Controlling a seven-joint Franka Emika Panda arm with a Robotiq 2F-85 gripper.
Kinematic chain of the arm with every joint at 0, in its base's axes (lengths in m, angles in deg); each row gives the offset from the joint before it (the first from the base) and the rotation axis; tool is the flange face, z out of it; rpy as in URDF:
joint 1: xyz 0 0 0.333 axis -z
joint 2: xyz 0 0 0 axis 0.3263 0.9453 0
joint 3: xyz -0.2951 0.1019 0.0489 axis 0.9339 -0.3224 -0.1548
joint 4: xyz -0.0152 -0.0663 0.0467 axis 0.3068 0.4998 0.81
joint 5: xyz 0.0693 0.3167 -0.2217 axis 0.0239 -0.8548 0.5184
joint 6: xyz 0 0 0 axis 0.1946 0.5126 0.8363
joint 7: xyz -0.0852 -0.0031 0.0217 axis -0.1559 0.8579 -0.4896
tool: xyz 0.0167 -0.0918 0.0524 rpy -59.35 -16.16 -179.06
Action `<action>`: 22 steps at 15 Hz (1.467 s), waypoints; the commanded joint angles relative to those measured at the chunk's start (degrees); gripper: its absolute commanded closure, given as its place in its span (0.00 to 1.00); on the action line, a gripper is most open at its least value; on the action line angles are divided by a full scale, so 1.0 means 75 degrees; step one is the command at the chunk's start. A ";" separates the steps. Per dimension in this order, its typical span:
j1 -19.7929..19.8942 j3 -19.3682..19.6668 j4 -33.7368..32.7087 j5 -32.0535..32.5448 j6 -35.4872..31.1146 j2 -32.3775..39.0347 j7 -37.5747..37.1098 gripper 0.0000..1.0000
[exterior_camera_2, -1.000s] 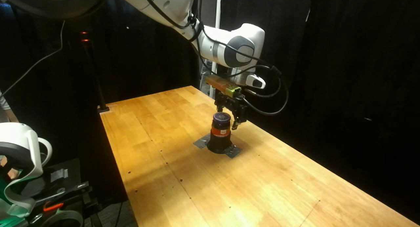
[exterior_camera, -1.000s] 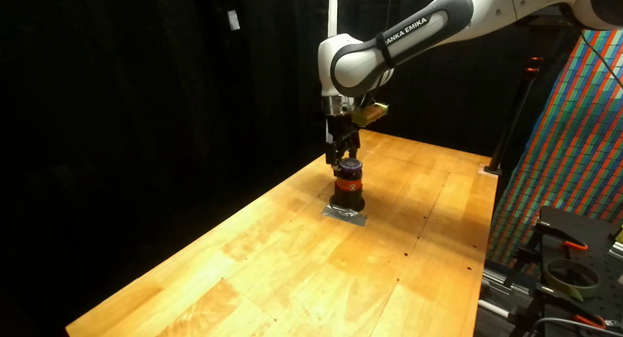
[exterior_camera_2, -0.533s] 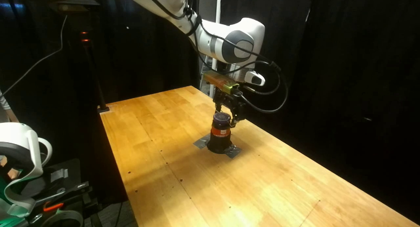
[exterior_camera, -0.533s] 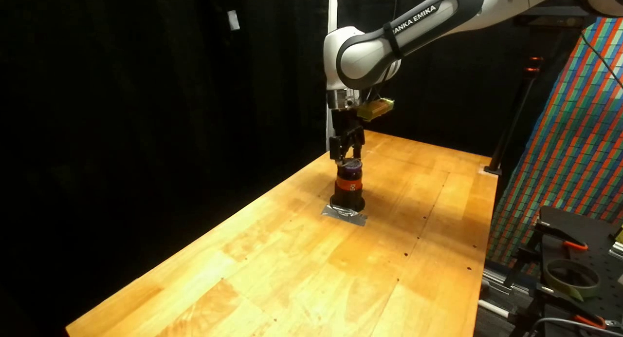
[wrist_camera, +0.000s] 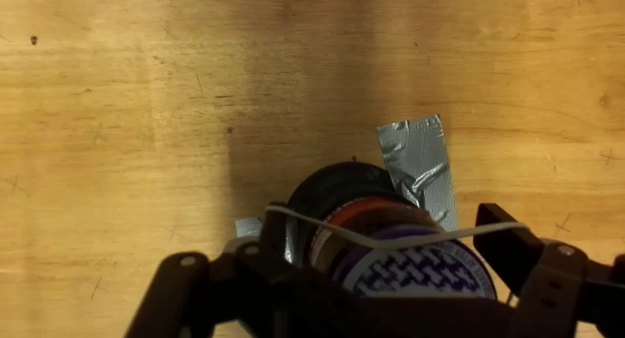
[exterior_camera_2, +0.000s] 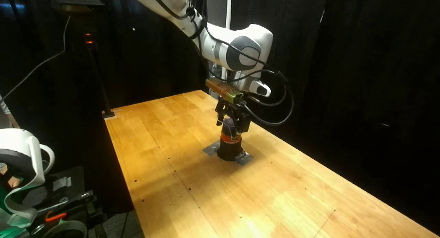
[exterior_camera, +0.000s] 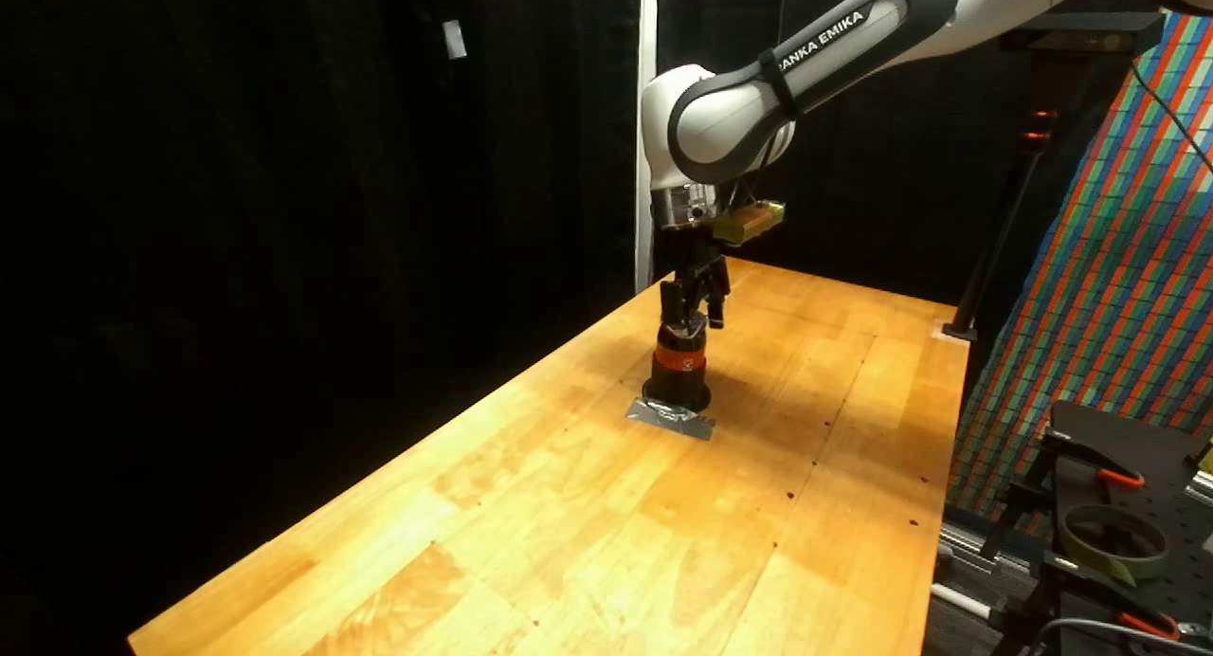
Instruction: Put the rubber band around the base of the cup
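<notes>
The cup stands upright on the table, a dark cylinder (exterior_camera: 678,388) with an orange-red stripe; it also shows in an exterior view (exterior_camera_2: 229,151). Its purple-and-white patterned top (wrist_camera: 420,272) shows in the wrist view. My gripper (exterior_camera: 695,322) is open over the cup's upper end, fingers apart on either side of it, as an exterior view shows (exterior_camera_2: 232,127). The pale rubber band (wrist_camera: 387,244) is stretched across both fingertips (wrist_camera: 393,225) in the wrist view, its near strand crossing over the cup's top. The far side of the band is mostly hidden by the gripper.
Silver tape (wrist_camera: 422,167) fixes the cup's base to the wooden table (exterior_camera: 569,504); pieces show on two sides in an exterior view (exterior_camera_2: 244,159). A dark pole (exterior_camera: 990,220) stands at the far corner. A black side cart (exterior_camera: 1137,466) holds a tape roll (exterior_camera: 1113,542).
My gripper rose a little, then moved sideways over the cup and came down, so the cup's top now sits between the fingers. The cup has not moved.
</notes>
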 commanded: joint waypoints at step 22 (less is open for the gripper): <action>-0.0028 0.0127 0.3349 -0.0018 -0.3545 -0.1869 -0.0434 0.51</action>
